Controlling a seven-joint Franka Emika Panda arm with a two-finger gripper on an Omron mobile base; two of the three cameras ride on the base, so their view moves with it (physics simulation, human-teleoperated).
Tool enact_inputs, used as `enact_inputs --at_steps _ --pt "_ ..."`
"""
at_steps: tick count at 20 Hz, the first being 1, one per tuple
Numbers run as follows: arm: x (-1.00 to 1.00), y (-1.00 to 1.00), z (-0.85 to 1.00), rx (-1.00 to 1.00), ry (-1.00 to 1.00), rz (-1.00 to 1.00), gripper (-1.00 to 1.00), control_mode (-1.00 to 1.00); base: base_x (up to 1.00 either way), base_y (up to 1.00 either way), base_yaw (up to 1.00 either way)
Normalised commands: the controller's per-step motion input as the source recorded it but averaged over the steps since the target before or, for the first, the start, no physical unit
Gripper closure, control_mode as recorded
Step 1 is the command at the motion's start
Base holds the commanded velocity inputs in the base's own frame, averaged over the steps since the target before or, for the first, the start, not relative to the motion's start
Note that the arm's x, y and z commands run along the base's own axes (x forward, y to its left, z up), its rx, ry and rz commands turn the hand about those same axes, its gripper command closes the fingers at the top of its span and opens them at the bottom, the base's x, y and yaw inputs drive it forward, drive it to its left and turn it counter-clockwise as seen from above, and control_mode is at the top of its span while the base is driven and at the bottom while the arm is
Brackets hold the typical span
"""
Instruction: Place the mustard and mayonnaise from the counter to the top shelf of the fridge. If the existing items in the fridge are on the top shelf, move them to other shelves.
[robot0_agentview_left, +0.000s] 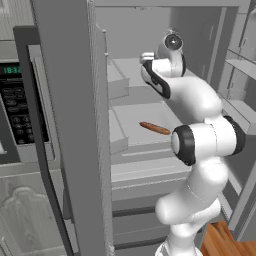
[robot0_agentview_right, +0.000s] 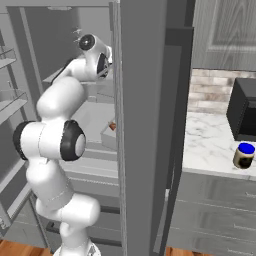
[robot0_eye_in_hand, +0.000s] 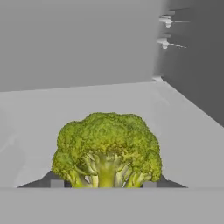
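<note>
- Two jobs are untouched, I judge, and neither condiment has reached the fridge. In the left base view my arm reaches deep inside at the height of the upper shelf, hand buried past the wrist. One level down, the sausage lies loose on a lower shelf, well apart from my hand. The open door's edge stands close on my left, and the door racks crowd the right, so my elbow has little room to swing.
- From the right base view, the mayo sits on the table, beside the black box at the wall, far from my reach. I cannot spot the mustard. The other door's thick edge stands between my arm and the table, so I judge I must back straight out before going there.
- Through the hand view, the broccoli sits right between my jaws, the tips pressing in at its base on both sides. I take them as partly closed around it, though I cannot tell if the grip is firm. The shelf beyond is bare to the back wall, with the side wall near on the right.
</note>
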Motion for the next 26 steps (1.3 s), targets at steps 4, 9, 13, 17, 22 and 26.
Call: enact_inputs --at_steps 4,9,13,17,22,26 --pt "-1.00 0.20 0.57 0.00 -0.54 0.02 1.00 -1.00 0.00 0.00 0.00" --pt "-1.00 0.36 0.93 0.00 -0.20 0.01 1.00 -1.00 0.00 0.00 0.00" --pt "-1.00 0.33 0.72 0.00 0.04 0.00 1.00 -1.00 0.00 0.00 0.00" --pt "-1.00 0.14 0.23 0.00 0.08 0.06 1.00 -1.00 0.00 0.00 0.00" --pt "-1.00 0.03 -0.43 0.00 0.27 0.09 1.00 -1.00 0.00 0.00 0.00" --pt "-1.00 0.00 -1.00 0.00 0.45 0.15 1.00 -1.00 0.00 0.00 0.00"
